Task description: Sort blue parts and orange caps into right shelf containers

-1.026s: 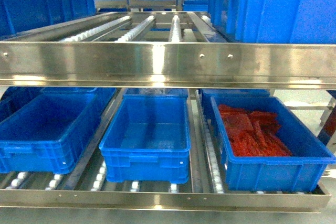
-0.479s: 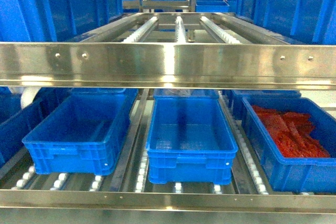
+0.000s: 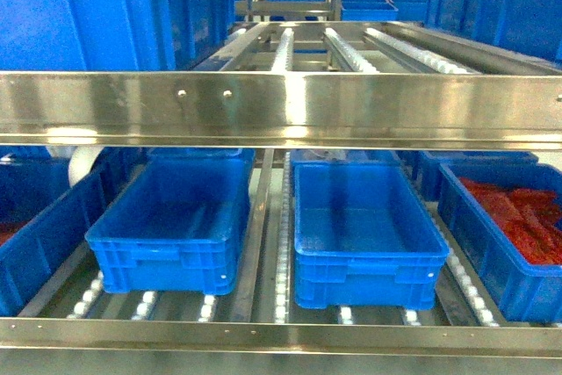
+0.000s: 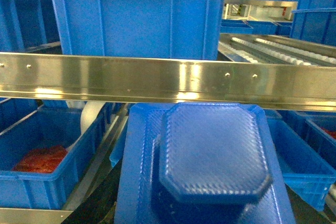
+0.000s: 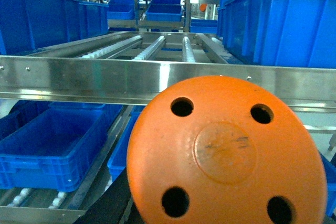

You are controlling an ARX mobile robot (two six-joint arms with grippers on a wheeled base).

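Bright overhead light is glaring off the steel rail (image 3: pixel 281 107); the close orange disc (image 5: pixel 227 153) is looking soft.

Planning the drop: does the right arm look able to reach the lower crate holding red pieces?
Probably yes: that crate sits open-topped at the right front, though the steel rail crosses above it, narrowing entry.

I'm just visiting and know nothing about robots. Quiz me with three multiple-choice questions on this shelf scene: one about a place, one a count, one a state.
1. Relative to the steel rail, the two empty crates sit: A above, B below, C on top of it.
2. Holes in the orange disc: A two, B four, C six.
3. The far-right crate under the rail is: A empty, B overturned, C holding red pieces.

Answers: B, both stand on rollers under the rail. B, four dark holes show. C, red pieces lie inside.
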